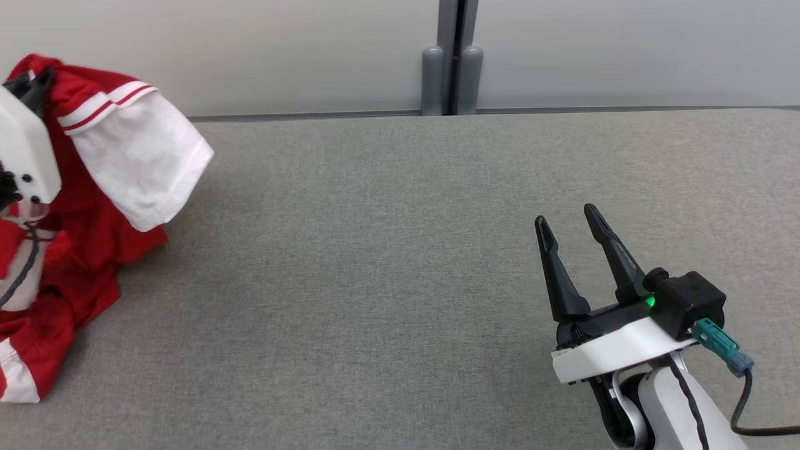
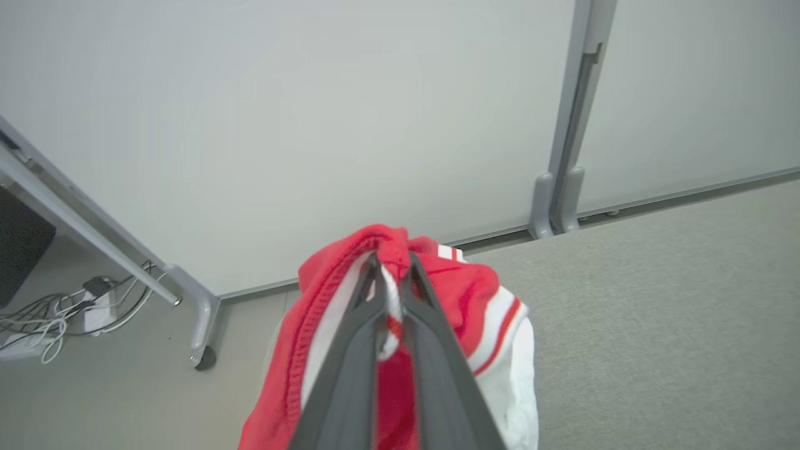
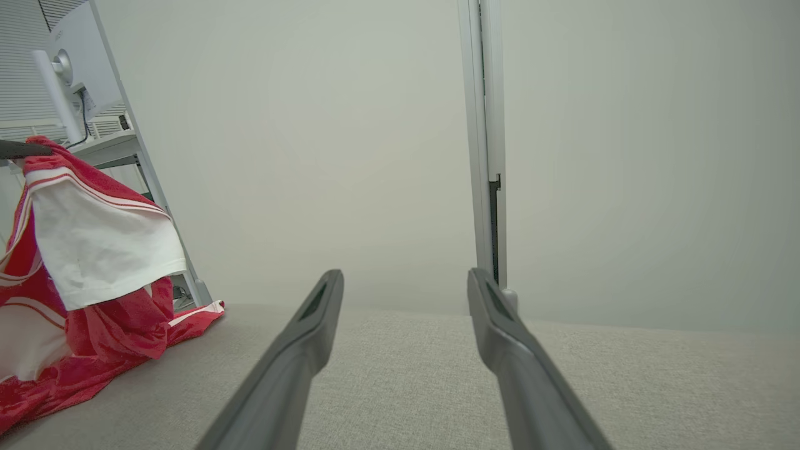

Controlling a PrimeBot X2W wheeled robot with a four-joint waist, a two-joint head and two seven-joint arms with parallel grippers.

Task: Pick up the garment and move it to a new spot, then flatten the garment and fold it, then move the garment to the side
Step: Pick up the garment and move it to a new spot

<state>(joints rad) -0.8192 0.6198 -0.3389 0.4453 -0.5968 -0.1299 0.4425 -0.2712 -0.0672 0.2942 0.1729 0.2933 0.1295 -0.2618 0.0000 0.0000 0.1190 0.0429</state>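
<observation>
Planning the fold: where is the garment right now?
The garment hangs at the head view's far left, pinched in the left tool, its lower part resting on the grey table.

all 3 views bright, even, diffuse light; colours clean. head view is sharp over the grey table (image 1: pixel 400 250), w/ a faint soft shadow on it just beside the garment (image 1: pixel 94 250). its white sleeve (image 1: pixel 144 162) looks slightly smeared. small green led (image 1: pixel 650 302) glows on the right gripper (image 1: pixel 565 214). left wrist view: left gripper (image 2: pixel 392 257) fingers (image 2: pixel 350 375) go soft & out of focus toward the bottom edge; partition frame (image 2: pixel 565 156) leans w/ wide-angle distortion. right wrist view: hazy, low contrast, wall (image 3: pixel 312 156) washed pale, fingers (image 3: pixel 312 337) blurred close to the lens.
</observation>
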